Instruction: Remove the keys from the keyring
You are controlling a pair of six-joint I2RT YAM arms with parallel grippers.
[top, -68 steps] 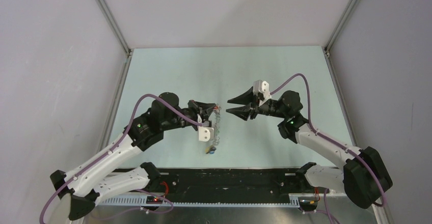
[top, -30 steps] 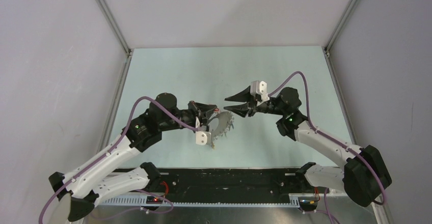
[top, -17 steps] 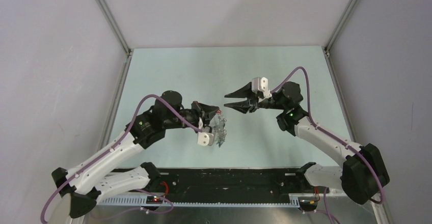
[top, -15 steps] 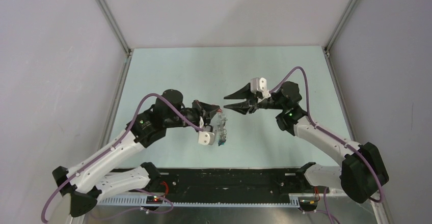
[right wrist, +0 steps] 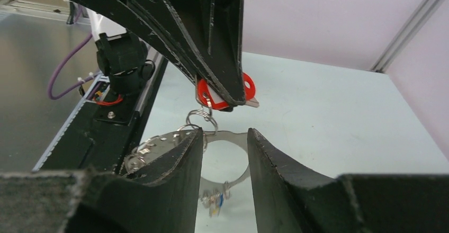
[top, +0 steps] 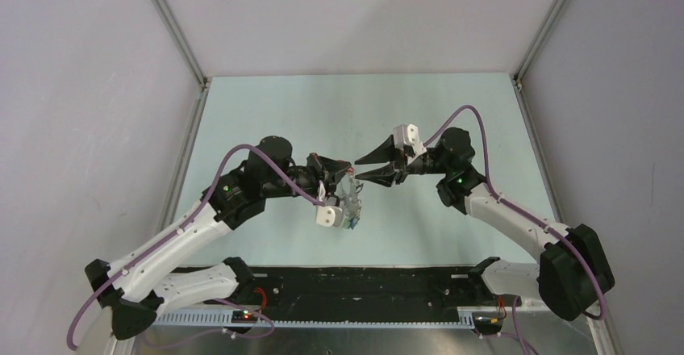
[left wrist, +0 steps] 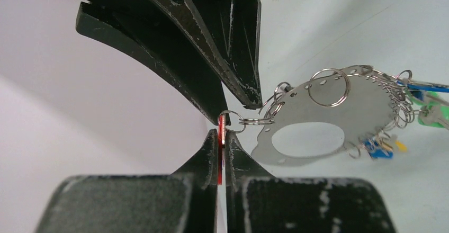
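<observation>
The keyring [left wrist: 365, 114] is a flat grey metal plate with a big oval hole and small split rings round its edge. It hangs in the air over the table. My left gripper [left wrist: 221, 132] is shut on a red-headed key [right wrist: 222, 92] that links to the plate by a split ring. Blue, green and yellow keys [left wrist: 423, 100] hang from its far edge and show in the top view [top: 352, 221]. My right gripper [right wrist: 226, 131] is open, with the plate's upper rim [right wrist: 229, 136] beyond its fingertips, not touching. In the top view both grippers [top: 343, 169] [top: 360, 169] meet tip to tip.
Grey enclosure walls with aluminium corner posts [top: 173, 32] surround the pale green table [top: 323, 113]. A black rail [top: 355, 282] runs along the near edge by the arm bases.
My right gripper has stayed near the left gripper's tip. The left arm has shifted slightly right, and the plate still hangs below the jaws.
</observation>
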